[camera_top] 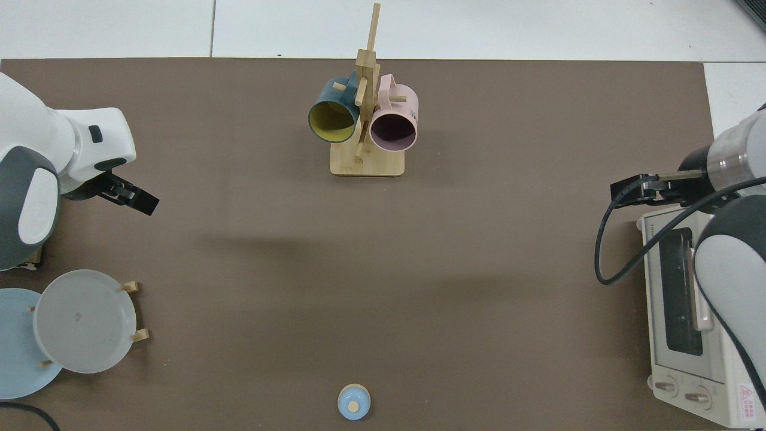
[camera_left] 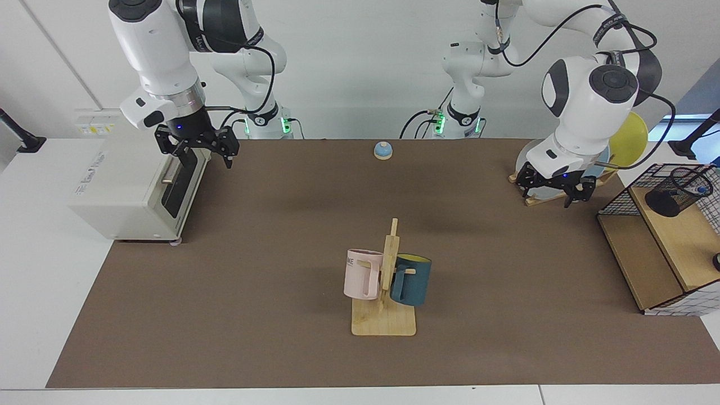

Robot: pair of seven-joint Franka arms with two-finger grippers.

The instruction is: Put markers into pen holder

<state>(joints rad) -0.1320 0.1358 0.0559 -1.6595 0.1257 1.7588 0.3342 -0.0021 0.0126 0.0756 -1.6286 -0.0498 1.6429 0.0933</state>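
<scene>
The black mesh pen holder (camera_left: pixel 676 194) stands on the upper wooden shelf of the wire basket at the facing view's right. Just inside its rim shows the blue tip of the marker (camera_left: pixel 701 189); the rest of the marker is hidden. My left gripper (camera_left: pixel 554 190) hangs open and empty in front of the plate rack, well to the view's left of the holder. It shows in the top view as the left gripper (camera_top: pixel 136 200) at the mat's left. Beside the toaster oven, my right gripper (camera_left: pixel 196 151) waits open, also seen from above as the right gripper (camera_top: pixel 633 189). The top view does not reach the holder.
A wire basket with wooden shelves (camera_left: pixel 647 253) stands at the right edge. A rack of plates (camera_left: pixel 562 194) is behind the left gripper. A mug tree (camera_left: pixel 385 292) with two mugs stands mid-mat, a small blue bell (camera_left: pixel 383 150) at the back, a toaster oven (camera_left: pixel 132 185) at the left.
</scene>
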